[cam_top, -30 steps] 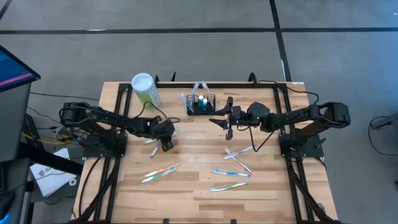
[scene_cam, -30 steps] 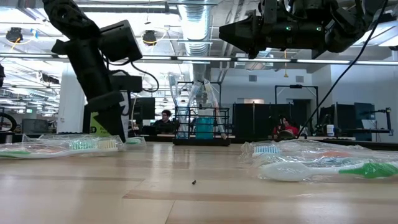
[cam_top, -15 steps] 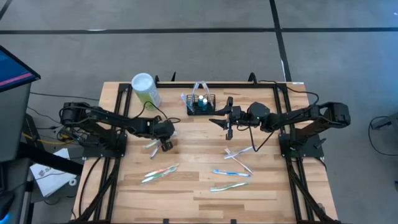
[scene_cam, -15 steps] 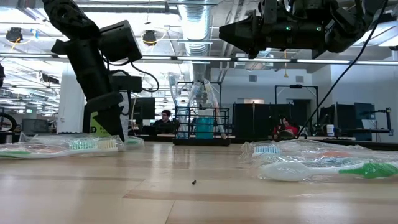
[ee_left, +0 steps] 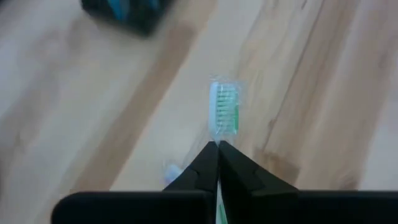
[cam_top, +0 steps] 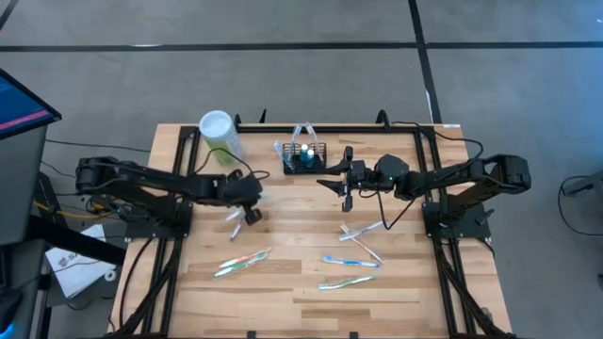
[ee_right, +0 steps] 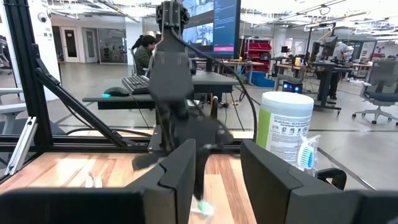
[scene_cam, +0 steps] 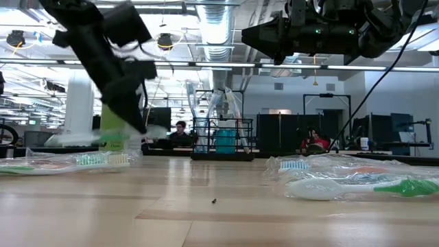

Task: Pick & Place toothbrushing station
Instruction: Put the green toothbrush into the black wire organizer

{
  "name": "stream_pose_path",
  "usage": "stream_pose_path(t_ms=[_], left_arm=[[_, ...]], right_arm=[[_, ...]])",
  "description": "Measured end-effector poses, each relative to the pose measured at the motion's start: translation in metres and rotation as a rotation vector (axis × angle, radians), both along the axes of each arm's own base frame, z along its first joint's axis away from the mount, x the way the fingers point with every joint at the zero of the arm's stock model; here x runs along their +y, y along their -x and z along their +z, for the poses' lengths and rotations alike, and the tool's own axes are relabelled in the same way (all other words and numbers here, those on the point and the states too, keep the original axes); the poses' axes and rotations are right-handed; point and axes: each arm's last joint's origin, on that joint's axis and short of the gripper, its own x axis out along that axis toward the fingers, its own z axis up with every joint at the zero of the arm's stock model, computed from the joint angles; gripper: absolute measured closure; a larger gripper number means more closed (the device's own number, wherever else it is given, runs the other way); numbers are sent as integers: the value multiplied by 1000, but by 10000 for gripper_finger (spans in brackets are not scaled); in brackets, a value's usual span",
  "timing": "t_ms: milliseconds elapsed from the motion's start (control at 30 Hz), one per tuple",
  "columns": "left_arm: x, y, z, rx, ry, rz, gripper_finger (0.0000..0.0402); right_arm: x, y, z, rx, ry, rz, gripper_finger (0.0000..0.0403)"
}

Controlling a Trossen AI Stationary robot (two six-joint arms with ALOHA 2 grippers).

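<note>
The toothbrushing station, a black wire basket (cam_top: 303, 156), stands at the table's far middle with toothbrushes upright in it. My left gripper (cam_top: 250, 215) hangs left of the table's middle, shut on a clear-wrapped toothbrush (ee_left: 224, 115) with green bristles. In the low view the left gripper (scene_cam: 134, 123) is blurred. My right gripper (cam_top: 332, 184) hovers level and open just right of the basket with nothing between its fingers (ee_right: 180, 168). My left gripper pinches the toothbrush between its two fingertips (ee_left: 205, 162), at the neck (ee_left: 219, 142) just behind the head. The fingers slant down from the table's left. The head sticks out past the fingertips and the handle runs back under them. The low view shows it blurred, above the tabletop.
A pale-green cylinder with a white lid (cam_top: 220, 135) stands at the far left. Wrapped toothbrushes lie on the near half: two at the left (cam_top: 242, 262) and three at the right (cam_top: 361, 235), (cam_top: 350, 262), (cam_top: 347, 282).
My left gripper has shut on the wrapped toothbrush and then risen. The toothbrush has come up off the table with it.
</note>
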Motion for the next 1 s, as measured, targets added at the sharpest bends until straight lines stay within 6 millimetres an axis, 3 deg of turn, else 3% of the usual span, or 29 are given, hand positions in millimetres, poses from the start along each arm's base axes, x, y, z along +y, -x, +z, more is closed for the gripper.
stream_pose_path(t_ms=[367,867,1000], left_arm=[[0,-1,56,-427,-69,-30,401],[-1,-19,95,-869,-177,-172,401],[-2,-29,97,-968,-210,-210,401]], right_arm=[[0,0,0,-1,0,1,284],[6,0,4,-39,4,22,284],[6,-2,7,-50,-18,26,284]])
